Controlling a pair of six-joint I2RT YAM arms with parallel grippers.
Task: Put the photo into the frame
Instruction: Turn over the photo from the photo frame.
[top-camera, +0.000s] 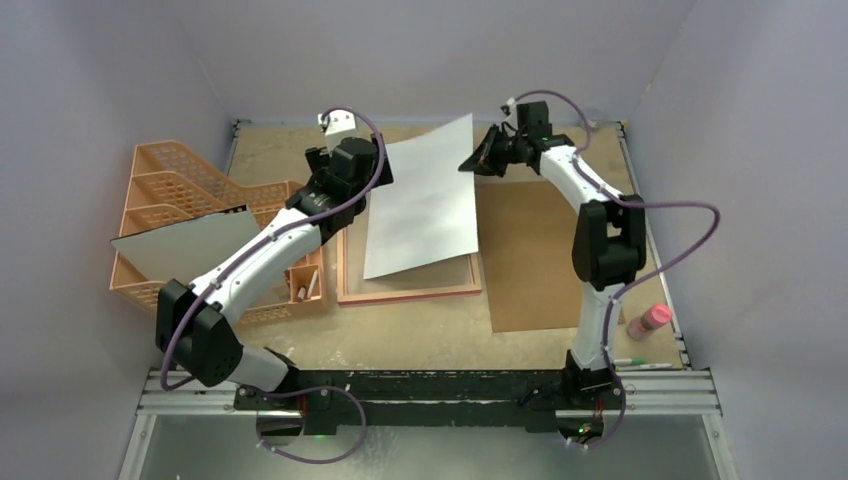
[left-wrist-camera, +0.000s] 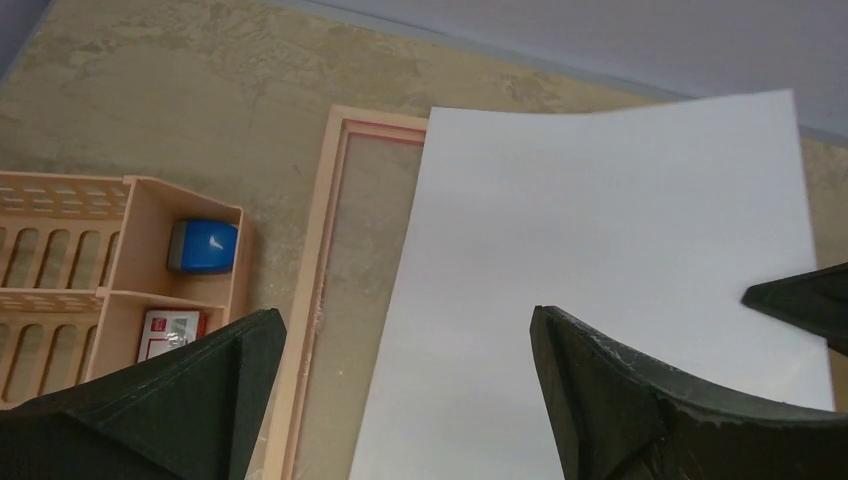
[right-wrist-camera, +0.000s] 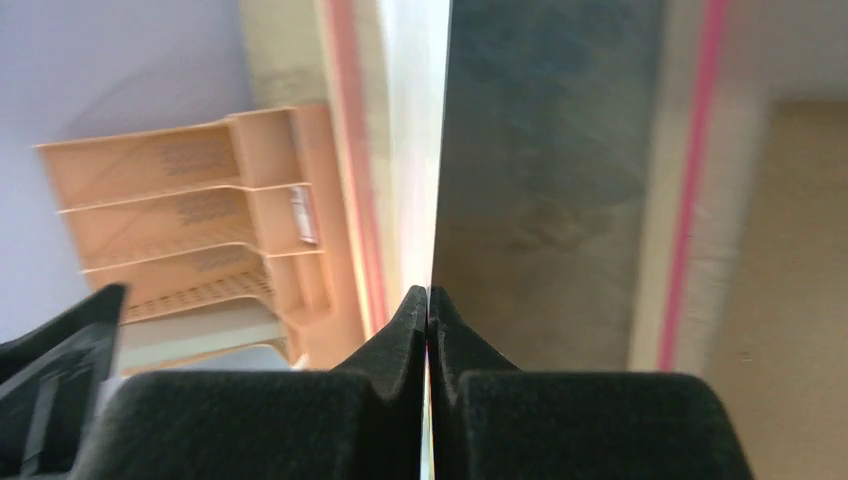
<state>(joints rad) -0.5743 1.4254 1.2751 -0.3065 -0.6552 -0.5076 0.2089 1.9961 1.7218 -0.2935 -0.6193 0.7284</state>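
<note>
Photo (top-camera: 425, 200), white back up, long axis near-to-far over frame (top-camera: 400, 293); right gripper (right-wrist-camera: 428, 292) pinches its far right edge, left gripper (left-wrist-camera: 405, 330) gapes wide alongside.

photo (top-camera: 425, 200) over frame (top-camera: 410, 293), organiser (top-camera: 170, 190) left

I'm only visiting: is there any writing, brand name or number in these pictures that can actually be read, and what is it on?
No text here can be read.
Small red and white box in the orange organiser: perhaps some print, too blurred to read.
Pink bottle: too small to make out any label.
Photo: plain white back showing, no writing.
</note>
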